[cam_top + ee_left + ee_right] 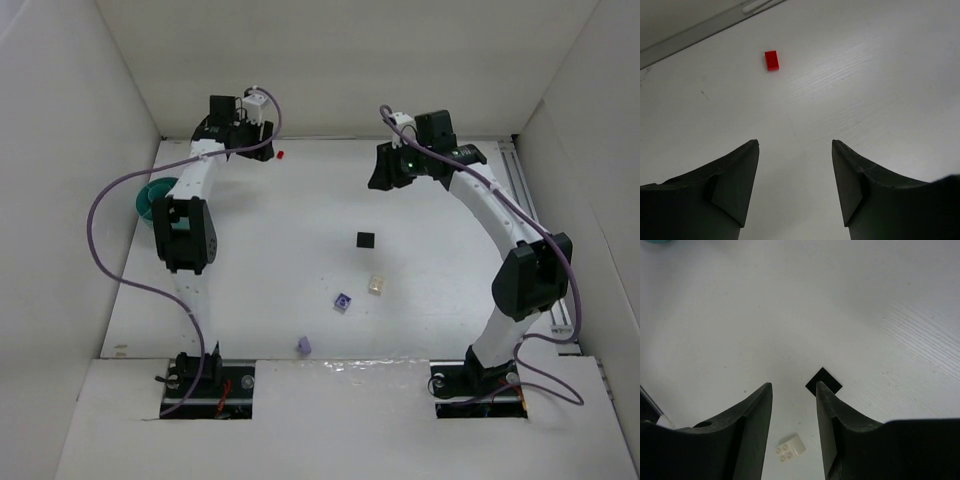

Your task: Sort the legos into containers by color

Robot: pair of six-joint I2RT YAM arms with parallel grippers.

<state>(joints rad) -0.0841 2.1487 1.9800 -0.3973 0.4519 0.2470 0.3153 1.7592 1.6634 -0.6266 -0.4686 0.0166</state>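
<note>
Left gripper (795, 146) partly open, holding nothing, over bare table (880, 75) near far side. Red lego (772, 60) lies ahead, well clear of fingers.

Right gripper (794, 386) open too, empty. Black square (823, 382) well below right fingertip, cream brick (790, 452) nearby.

Purple brick (343, 302) and lilac piece (303, 345) loose nearer arm bases.

Teal bowl (150, 200) at left, half hidden behind left arm, contents can't tell.
</note>
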